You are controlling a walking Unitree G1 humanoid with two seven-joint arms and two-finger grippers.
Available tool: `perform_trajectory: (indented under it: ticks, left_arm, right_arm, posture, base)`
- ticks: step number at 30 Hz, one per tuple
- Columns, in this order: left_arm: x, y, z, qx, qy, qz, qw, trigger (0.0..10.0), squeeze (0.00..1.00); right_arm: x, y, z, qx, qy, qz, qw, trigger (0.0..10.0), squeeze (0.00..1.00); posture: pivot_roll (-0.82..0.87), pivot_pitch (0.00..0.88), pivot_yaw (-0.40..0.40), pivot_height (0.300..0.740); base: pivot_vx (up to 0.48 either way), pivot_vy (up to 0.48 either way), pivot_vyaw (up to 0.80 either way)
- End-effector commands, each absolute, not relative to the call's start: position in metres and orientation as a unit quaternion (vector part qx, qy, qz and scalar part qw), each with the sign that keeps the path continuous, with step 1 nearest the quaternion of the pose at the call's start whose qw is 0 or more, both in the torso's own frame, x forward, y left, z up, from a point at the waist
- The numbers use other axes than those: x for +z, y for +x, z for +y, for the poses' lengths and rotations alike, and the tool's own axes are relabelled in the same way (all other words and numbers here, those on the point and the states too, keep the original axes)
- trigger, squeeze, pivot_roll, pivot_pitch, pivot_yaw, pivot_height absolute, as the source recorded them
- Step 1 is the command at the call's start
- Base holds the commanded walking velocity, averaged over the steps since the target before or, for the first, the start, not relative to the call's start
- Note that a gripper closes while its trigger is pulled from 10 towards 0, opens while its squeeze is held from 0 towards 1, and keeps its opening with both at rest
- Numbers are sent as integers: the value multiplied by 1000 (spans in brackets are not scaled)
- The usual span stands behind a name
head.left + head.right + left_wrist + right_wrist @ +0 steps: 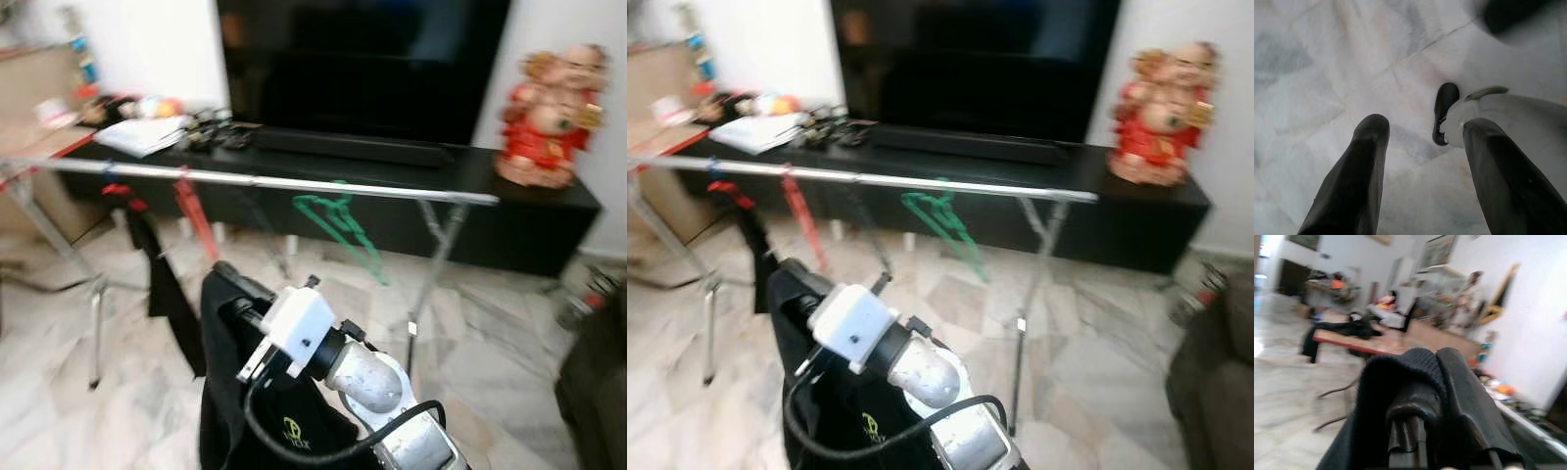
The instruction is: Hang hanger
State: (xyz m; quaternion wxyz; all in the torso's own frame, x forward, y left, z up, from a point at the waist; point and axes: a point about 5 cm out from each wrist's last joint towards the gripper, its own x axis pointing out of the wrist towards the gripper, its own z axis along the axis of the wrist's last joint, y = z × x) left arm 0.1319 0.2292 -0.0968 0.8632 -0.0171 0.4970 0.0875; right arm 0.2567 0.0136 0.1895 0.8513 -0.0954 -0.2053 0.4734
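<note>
You are facing a black television (362,59) standing on a long, low black cabinet (529,211), with a marble floor (500,333) spreading in front of it. A silver clothes rail (294,183) is running across the room between you and the cabinet, held up on crossed metal legs. A black garment (162,284) is hanging near the rail's left end beside a red hanger (196,217), and a green hanger (338,223) is hanging further right, toward the middle of the rail. A red and gold figurine (549,113) is sitting at the cabinet's right end, and a white stack of papers (142,135) is lying near its left end.

Your right arm is reaching forward and up below the rail. Its tool (1427,406) is clamping a black garment; the dark cloth is draping over the fingers, and the load is sitting short of the rail, not touching it.

Your left tool (1422,161) is pointing down at the floor with its fingers (1359,171) spread apart and nothing between them, above the robot's foot (1498,117).
</note>
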Motion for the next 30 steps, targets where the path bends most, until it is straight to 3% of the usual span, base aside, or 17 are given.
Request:
perform_trajectory:
  ticks: [1, 5, 7, 8, 12, 18, 20, 21, 23, 30]
  left_arm:
    - [-97, 133, 230, 93, -20, 497, 863, 10000, 0]
    - [-96, 133, 230, 93, -14, 495, 864, 10000, 0]
    - [-96, 133, 231, 103, -15, 490, 866, 10000, 0]
    - [-96, 133, 231, 103, -15, 490, 866, 10000, 0]
    - [-95, 134, 233, 135, -35, 470, 872, 10000, 0]
    - [-92, 137, 233, 141, -38, 446, 883, 10000, 0]
    - [-64, 180, 242, 119, -12, 334, 935, 10000, 0]
    - [-64, 180, 242, 119, -12, 334, 935, 10000, 0]
    - [-40, 207, 242, 99, 11, 246, 964, 10000, 0]
    - [-12, 231, 232, 67, 59, 148, 985, 10000, 0]
  right_arm:
    - [193, 259, 11, 465, -75, -205, 858, 10000, 0]
    - [183, 272, 4, 422, -72, -164, 889, 10000, 0]
    - [169, 288, -9, 355, -65, -113, 926, 10000, 0]
    - [169, 288, -9, 355, -65, -113, 926, 10000, 0]
    - [137, 305, -36, 246, -42, 13, 968, 10000, 0]
    - [114, 306, -55, 192, -31, 78, 978, 10000, 0]
    - [111, 305, -64, 167, -2, 84, 982, 10000, 0]
    - [111, 305, -64, 167, -2, 84, 982, 10000, 0]
    - [113, 306, -79, 135, 17, 76, 988, 10000, 0]
    - [108, 310, -111, 86, 40, 93, 991, 10000, 0]
  posture:
    - [-7, 0, 29, 740]
    - [0, 0, 26, 740]
    - [3, 0, 25, 740]
    - [3, 0, 25, 740]
    - [3, 0, 26, 740]
    - [18, 0, 23, 740]
    - [23, 0, 25, 740]
    - [23, 0, 25, 740]
    - [13, 0, 32, 740]
    - [18, 0, 37, 740]
  base:
    - [0, 0, 750]
    - [0, 0, 188]
    - [0, 0, 0]
    - [0, 0, 0]
    - [0, 0, 0]
    - [0, 0, 0]
    - [0, 0, 0]
    - [0, 0, 0]
    - [0, 0, 0]
    - [0, 0, 0]
